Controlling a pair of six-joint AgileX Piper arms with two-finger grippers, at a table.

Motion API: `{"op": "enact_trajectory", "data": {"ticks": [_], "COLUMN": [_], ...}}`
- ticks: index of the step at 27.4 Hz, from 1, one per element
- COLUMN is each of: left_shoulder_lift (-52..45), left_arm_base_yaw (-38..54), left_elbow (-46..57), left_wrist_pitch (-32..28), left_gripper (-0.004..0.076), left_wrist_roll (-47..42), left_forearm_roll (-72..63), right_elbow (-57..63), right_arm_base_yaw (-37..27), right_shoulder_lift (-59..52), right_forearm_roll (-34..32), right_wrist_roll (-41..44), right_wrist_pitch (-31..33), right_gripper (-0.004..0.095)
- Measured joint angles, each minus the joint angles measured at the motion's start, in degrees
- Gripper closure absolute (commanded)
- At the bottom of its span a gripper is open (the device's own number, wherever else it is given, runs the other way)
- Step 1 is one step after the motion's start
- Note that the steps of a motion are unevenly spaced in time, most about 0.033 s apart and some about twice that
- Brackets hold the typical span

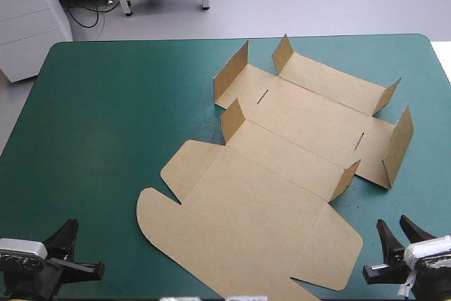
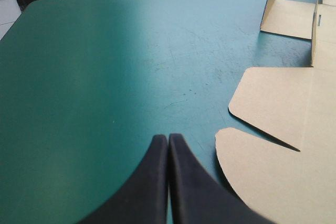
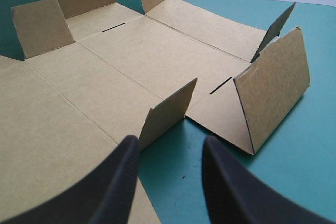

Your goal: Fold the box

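From my station I see the box (image 1: 282,174) lying unfolded on the desk (image 1: 106,118), spread from the middle toward the right side and set at a slant to the edges. It is one cut sheet of plain brown board, matt and smooth, marked by straight pressed creases (image 1: 276,174) that divide it into long panels. Six short flaps (image 1: 242,68) stand upright at the panel ends, three along each side; their corners are cut at an angle. Two thin dark slots (image 1: 263,96) are cut into the middle panel, one near each end. The broad lid panel (image 1: 261,230) lies flat toward the near edge, and its two side tabs (image 1: 158,209) end in rounded curves with a narrow wedge-shaped notch between them.

The teal-green cover (image 2: 105,77) has a soft sheen and shows faint scuffs and fine scratches.

My left pincer (image 2: 168,137) is clenched, its black fingers pressed together into one pointed arch. It sits over bare cover, with the rounded tabs just beside it; it grasps nothing.

My right pincer (image 3: 170,142) is released, its fingers standing well apart and empty. Ahead of it, a standing flap rises from the near panel, and cover shows between the fingers. I see no contact between it and the board.
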Motion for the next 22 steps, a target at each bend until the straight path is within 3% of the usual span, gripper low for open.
{"op": "enact_trajectory", "data": {"ticks": [3, 16, 22], "left_shoulder_lift": [0.0, 0.0, 0.0], "left_arm_base_yaw": [0.0, 0.0, 0.0], "left_elbow": [0.0, 0.0, 0.0], "left_wrist_pitch": [0.0, 0.0, 0.0], "left_gripper": [0.0756, 0.0756, 0.0756], "left_wrist_roll": [0.0, 0.0, 0.0], "left_forearm_roll": [0.0, 0.0, 0.0], "right_elbow": [0.0, -0.2, -7.6], "right_arm_base_yaw": [0.0, 0.0, 0.0], "right_shoulder_lift": [0.0, 0.6, 13.3], "right_forearm_roll": [0.0, 0.0, -0.1], "right_wrist_roll": [0.0, 0.2, 10.7], "right_wrist_pitch": [0.0, 0.6, 2.2], "right_gripper": [0.0251, 0.0249, 0.0250]}}
